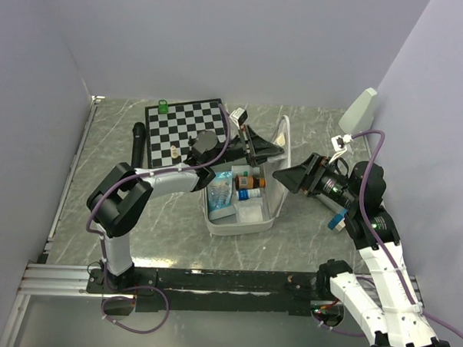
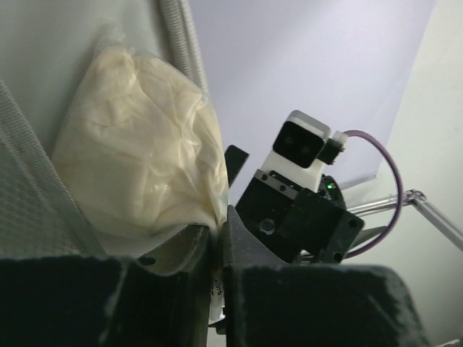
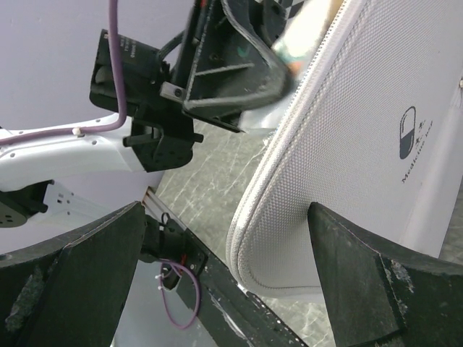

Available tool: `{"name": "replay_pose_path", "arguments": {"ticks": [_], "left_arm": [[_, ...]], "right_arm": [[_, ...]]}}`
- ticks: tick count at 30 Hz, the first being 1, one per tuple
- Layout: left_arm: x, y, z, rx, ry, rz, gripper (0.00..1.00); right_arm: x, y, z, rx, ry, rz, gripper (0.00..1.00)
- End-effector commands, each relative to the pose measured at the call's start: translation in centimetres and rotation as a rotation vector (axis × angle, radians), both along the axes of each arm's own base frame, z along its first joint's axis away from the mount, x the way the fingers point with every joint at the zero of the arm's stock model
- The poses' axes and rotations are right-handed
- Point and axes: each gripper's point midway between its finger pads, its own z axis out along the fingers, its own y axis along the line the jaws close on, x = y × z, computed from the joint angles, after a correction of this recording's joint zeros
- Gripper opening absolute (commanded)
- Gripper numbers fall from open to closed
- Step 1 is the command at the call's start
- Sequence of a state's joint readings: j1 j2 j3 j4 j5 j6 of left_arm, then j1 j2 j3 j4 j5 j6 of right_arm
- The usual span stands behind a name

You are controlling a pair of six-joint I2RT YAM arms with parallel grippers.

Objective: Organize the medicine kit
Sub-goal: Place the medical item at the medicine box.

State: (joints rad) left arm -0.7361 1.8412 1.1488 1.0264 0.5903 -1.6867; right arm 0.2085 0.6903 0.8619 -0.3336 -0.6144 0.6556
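The medicine kit (image 1: 239,220) lies open at mid-table, and its white lid (image 1: 282,149) stands upright. The lid's outer face, with a pill logo (image 3: 407,133), fills the right wrist view. My left gripper (image 1: 255,149) reaches over the tray to the lid's inner side. It is shut (image 2: 217,233) on the edge of a clear bag of cream-white material (image 2: 141,163), which lies against the lid's mesh pocket. My right gripper (image 1: 290,178) is wide open (image 3: 224,211) just outside the lid, with the lid's rounded corner (image 3: 289,217) between its fingers.
In the tray lie an orange bottle (image 1: 250,180), a blue-white packet (image 1: 221,191) and a white box (image 1: 250,213). A chessboard (image 1: 189,128) with a green piece (image 1: 163,105) and a black cylinder (image 1: 138,142) sit behind on the left. Walls close in on both sides.
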Motion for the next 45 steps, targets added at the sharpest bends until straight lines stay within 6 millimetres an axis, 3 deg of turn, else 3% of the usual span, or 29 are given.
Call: {"name": "replay_pose_path", "arguments": {"ticks": [1,5,8,12,15,21,30,36,40,45], "left_arm": [[-0.5,-0.1,0.7,0.044,-0.052,-0.016,0.17],[-0.4,-0.6,-0.8,0.172,-0.042,-0.022,0.25],[-0.7,-0.2,-0.9,0.204,-0.051,-0.014,0.44],[-0.9,0.3,0.2,0.236,-0.086,0.008,0.66],[-0.9,1.1,1.9,0.237,-0.124,0.034,0.73],[-0.5,3.3,4.3,0.277,-0.192,0.103,0.76],[-0.6,4.9,3.9,0.344,-0.250,0.122,0.76],[-1.7,6.1,6.2,0.339,-0.348,0.148,0.76],[-1.5,7.0,7.2,0.364,-0.396,0.201,0.76],[0.2,5.7,5.1,0.396,-0.369,0.190,0.76]], "right_arm": [[0.2,-0.2,1.1,0.003,-0.047,-0.004,1.00],[0.3,-0.2,1.0,0.003,-0.044,-0.007,1.00],[0.4,-0.2,0.9,0.005,-0.042,-0.008,1.00],[0.5,-0.1,0.7,0.007,-0.040,-0.008,1.00],[0.5,-0.2,0.6,0.002,-0.040,-0.013,1.00],[0.6,-0.5,0.3,-0.012,-0.038,-0.028,1.00],[0.9,-0.4,-0.2,-0.013,-0.031,-0.024,1.00],[1.2,-0.2,-0.2,-0.002,-0.025,-0.016,1.00],[1.4,0.1,-0.7,0.004,-0.007,-0.006,1.00],[1.6,0.2,-0.7,0.004,-0.002,-0.003,1.00]]}}
